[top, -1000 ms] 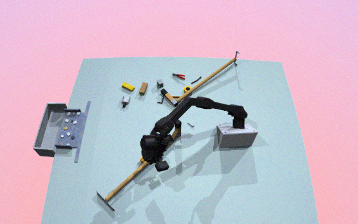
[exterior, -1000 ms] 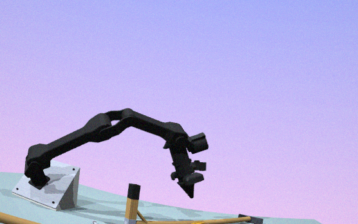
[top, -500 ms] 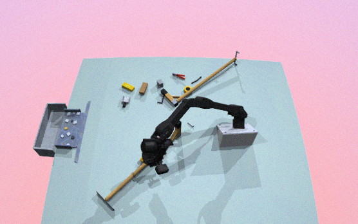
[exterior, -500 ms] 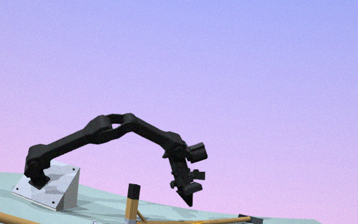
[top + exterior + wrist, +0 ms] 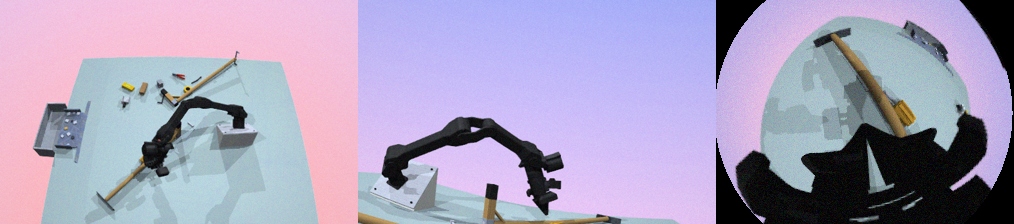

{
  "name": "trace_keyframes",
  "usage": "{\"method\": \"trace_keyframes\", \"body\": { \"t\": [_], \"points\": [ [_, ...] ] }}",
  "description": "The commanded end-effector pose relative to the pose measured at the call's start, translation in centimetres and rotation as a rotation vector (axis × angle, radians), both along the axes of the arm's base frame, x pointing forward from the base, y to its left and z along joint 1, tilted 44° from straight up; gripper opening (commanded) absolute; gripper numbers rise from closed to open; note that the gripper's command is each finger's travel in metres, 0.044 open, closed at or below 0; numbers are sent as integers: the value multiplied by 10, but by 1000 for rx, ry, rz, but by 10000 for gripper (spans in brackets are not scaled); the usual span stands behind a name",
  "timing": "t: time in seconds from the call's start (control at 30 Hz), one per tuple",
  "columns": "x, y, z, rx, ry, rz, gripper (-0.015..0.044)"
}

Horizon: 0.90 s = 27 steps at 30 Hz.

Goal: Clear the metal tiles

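The long scraper lies flat on the table, a wooden pole running diagonally, with its dark blade at the near left end. My gripper is shut with nothing between its fingers. It points down just above the pole, close to a yellow object beside it. The steel bench plate lies at the table's left edge and carries several small metal tiles. The grey catch box adjoins its far side.
At the back of the table lie a yellow block, a brown block, a grey cube, red pliers, a white part and a second long-poled tool. The arm's white base stands to the right.
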<state>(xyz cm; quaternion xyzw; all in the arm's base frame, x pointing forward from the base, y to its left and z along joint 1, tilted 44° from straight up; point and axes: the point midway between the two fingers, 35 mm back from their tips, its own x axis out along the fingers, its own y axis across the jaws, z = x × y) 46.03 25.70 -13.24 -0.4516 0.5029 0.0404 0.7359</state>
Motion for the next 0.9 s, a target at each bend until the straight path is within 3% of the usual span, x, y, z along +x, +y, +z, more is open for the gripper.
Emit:
{"method": "trace_keyframes", "body": {
  "t": [0.0,0.87],
  "points": [
    [-1,-10,-8,-12,2,-2,0],
    [11,-27,-15,-15,-1,-12,0]
  ]
}}
